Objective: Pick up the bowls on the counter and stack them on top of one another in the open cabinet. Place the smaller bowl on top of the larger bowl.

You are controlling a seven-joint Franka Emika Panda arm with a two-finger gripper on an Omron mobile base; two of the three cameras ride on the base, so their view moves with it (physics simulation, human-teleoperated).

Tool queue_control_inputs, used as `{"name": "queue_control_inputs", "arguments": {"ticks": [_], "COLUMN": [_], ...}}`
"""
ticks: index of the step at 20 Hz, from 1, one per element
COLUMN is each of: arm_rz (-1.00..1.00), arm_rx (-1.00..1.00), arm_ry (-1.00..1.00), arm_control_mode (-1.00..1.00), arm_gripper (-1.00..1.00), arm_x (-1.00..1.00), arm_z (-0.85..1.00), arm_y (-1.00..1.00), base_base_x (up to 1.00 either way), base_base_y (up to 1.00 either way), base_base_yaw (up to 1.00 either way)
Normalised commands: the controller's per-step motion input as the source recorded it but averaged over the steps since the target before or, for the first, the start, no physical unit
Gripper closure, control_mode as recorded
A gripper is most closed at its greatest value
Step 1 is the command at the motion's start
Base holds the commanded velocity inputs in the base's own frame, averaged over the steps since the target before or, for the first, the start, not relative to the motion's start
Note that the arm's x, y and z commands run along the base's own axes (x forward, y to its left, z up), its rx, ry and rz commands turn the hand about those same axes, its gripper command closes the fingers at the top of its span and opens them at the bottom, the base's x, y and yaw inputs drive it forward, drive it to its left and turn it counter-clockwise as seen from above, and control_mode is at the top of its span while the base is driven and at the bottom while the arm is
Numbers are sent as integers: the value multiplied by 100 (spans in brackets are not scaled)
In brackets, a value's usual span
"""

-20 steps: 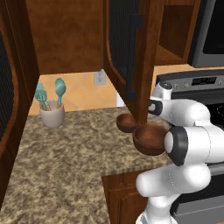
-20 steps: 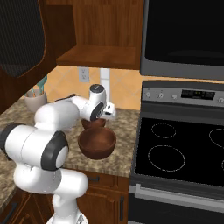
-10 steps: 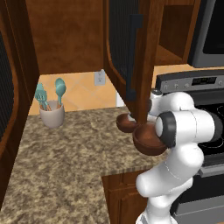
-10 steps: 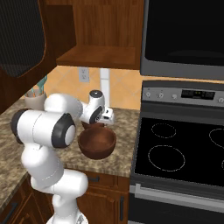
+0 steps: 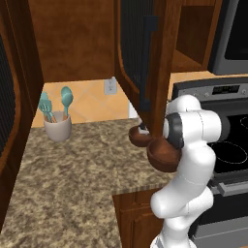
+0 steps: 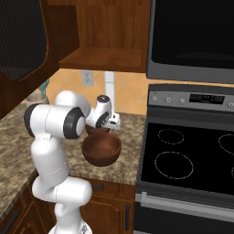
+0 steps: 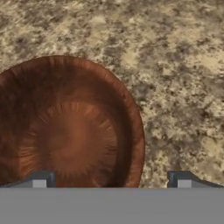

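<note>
I see a round, grainy wooden smaller bowl [image 7: 65, 131] at lower left of my hand view on speckled granite counter [image 7: 183, 78]. My gripper [image 7: 111, 180] points down, fingertips apart, one over the bowl's inside, one past its rim.

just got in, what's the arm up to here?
The arm is reaching down over the counter toward the smaller bowl, which sits behind the larger bowl near the stove. In the hand view the gripper is open, its tips straddling the small bowl's rim. Nothing is gripped. Both bowls are on the counter, and the open cabinet shelf above holds neither.
</note>
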Motion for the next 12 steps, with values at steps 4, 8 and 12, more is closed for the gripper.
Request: {"name": "queue_control_inputs", "arguments": {"ticks": [4,8,12], "arm_rz": [0,0,0], "arm_rx": [0,0,0], "arm_ry": [0,0,0], "arm_control_mode": [-100,-100,-100], "arm_gripper": [-100,-100,100], "arm_x": [27,26,33], "arm_z": [-34,-36,-28], "arm_y": [0,0,0], "base_base_x": [0,0,0], "base_base_y": [0,0,0], "base_base_yaw": [0,0,0]}}
